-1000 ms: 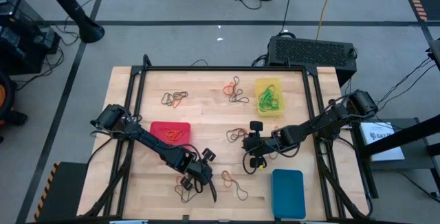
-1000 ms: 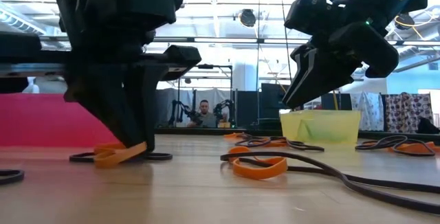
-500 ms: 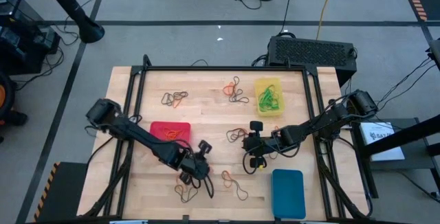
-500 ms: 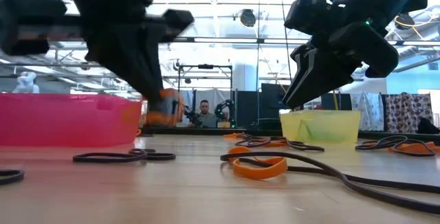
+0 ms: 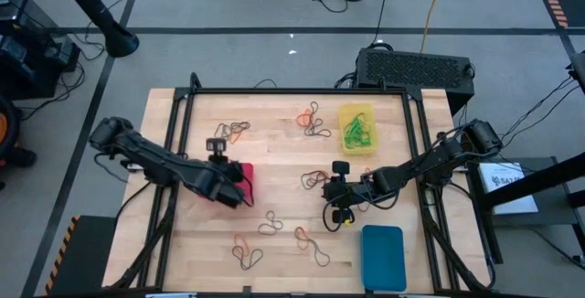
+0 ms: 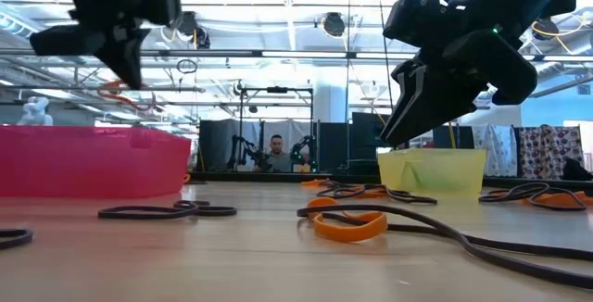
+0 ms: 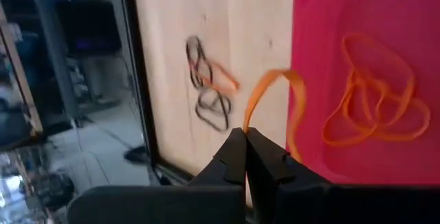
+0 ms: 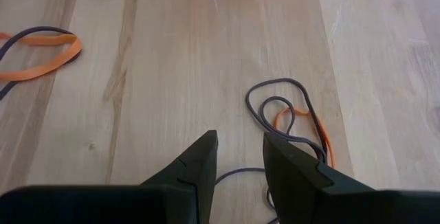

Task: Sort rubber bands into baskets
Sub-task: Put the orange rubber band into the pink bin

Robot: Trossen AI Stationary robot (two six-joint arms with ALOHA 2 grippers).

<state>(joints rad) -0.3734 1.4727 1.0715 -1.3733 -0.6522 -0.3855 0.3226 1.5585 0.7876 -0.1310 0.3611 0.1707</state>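
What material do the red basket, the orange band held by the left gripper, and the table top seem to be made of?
Red basket: probably plastic, with a smooth, even, slightly glossy pink-red surface.
Orange band in the shut left gripper: likely rubber, a thin matte strip that bends in a loose loop.
Table top: looks like wood, pale with visible grain lines and plank seams.

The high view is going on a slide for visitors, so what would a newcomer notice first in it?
Probably the three bright baskets on the wooden table: the red basket at the left, the yellow basket with green bands at the back, the blue basket at the front right. Next, the left gripper over the red basket's edge, shut on an orange band. The right gripper waits mid-table, open.
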